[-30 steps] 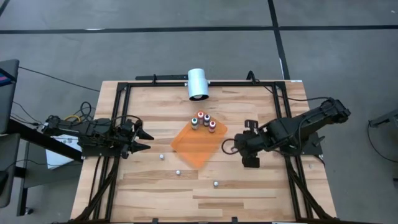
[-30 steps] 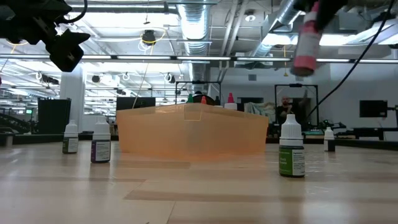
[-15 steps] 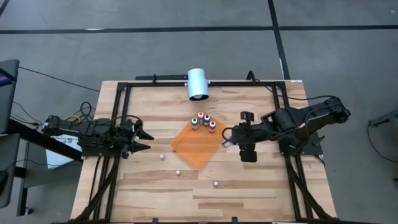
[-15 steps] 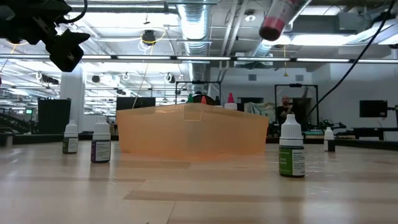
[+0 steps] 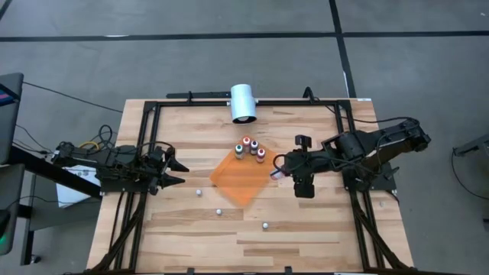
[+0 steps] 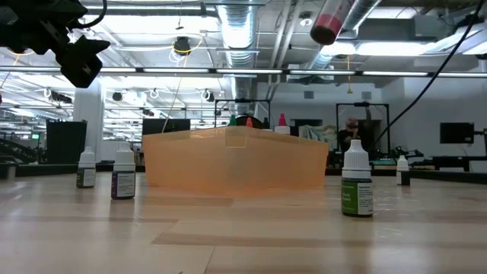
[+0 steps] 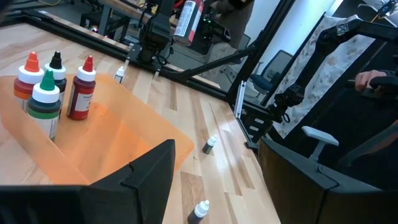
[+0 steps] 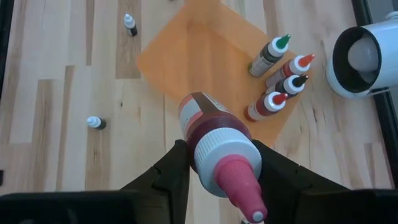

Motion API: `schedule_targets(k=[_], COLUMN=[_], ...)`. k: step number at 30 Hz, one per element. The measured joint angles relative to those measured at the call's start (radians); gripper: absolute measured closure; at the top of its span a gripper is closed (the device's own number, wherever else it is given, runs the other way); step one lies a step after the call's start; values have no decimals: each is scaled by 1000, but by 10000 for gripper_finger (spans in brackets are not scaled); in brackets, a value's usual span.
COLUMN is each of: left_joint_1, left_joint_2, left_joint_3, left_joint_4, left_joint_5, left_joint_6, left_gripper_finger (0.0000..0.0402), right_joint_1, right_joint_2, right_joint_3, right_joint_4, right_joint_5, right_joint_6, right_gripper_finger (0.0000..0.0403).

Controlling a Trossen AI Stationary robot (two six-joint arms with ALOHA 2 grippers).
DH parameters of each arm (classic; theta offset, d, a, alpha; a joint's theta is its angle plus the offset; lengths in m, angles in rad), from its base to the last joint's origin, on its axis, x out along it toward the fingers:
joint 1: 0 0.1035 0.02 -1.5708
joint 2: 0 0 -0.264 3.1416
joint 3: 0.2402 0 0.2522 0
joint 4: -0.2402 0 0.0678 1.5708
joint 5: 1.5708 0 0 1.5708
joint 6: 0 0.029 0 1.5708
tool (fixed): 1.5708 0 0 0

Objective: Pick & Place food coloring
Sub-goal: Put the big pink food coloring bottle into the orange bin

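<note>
Pink-capped food coloring bottle (image 8: 217, 149), tilted, airborne.

Both arms are dark, nearly black, built of blocky joint housings linked by slim tubular segments. The left arm (image 5: 114, 169) ends in a left gripper (image 5: 174, 172) with two pointed, wedge-shaped black fingers; behind the gripper, yellow and pale cables bunch near the arm's base. The right arm (image 5: 374, 145) is bulkier at its base, with a thin black cable looping along its upper segment. The right gripper (image 8: 217, 168) has two broad matte-black fingers (image 8: 168, 177) with angled, faceted faces.
</note>
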Motion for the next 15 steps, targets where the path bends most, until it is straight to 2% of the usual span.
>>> schedule_targets(k=[7,15], left_joint_1=[0,0], left_joint_2=[0,0], left_joint_3=[0,0], left_joint_4=[0,0], left_joint_5=[0,0], left_joint_6=[0,0], left_gripper_finger=[178,178], right_joint_1=[-13,-116], right_joint_2=[5,4], right_joint_3=[0,0], right_joint_4=[35,45], right_joint_5=[59,59], right_joint_6=[0,84], right_gripper_finger=[268,266])
